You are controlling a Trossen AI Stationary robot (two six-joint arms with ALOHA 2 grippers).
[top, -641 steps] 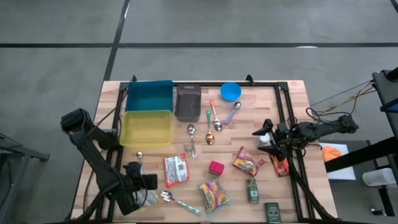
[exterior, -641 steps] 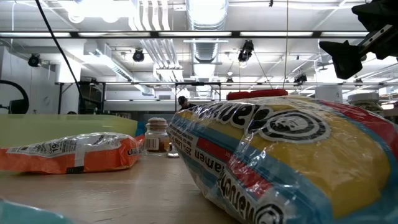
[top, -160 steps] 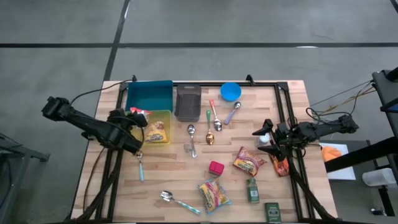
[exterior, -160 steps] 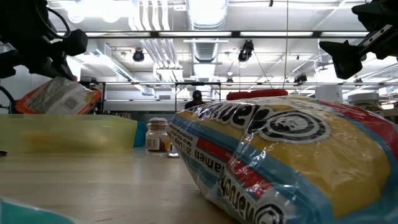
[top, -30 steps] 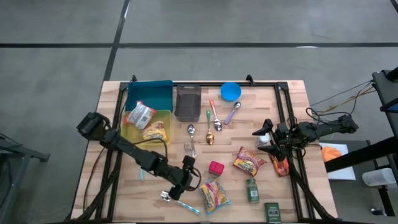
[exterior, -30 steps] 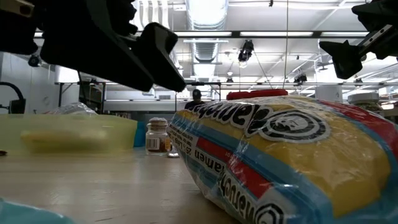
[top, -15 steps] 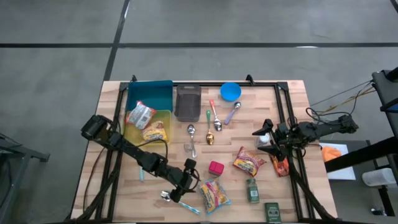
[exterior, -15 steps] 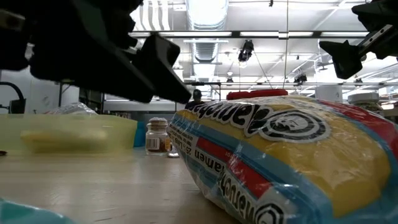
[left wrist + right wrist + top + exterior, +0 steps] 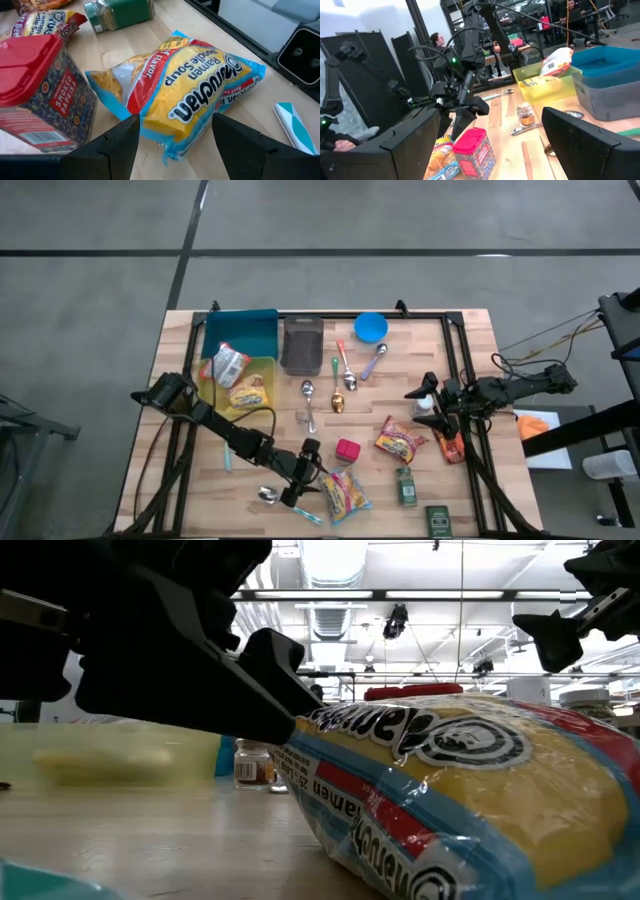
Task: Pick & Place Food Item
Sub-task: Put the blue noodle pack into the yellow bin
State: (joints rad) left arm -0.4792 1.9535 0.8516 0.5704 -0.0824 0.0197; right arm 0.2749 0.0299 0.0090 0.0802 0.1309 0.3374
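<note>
We find the left pincer (image 9: 311, 483) low over the worktop (image 9: 470, 360) with its 2 fingers (image 9: 117, 142) spread wide, gripping nothing, and the ramen noodle packet (image 9: 192, 102) lying flat directly ahead of the tips, its near edge just between them. Beside the pincer on one side stands the red-lidded spice tin (image 9: 37, 92), touching nothing we can see, and past the packet lies the green shaker jar (image 9: 117, 14) on its side. The right pincer (image 9: 418, 402) waits at the worktop's right edge, fingers also apart and empty; the yellow bin (image 9: 262, 370) well behind the left pincer holds 2 food packets.
</note>
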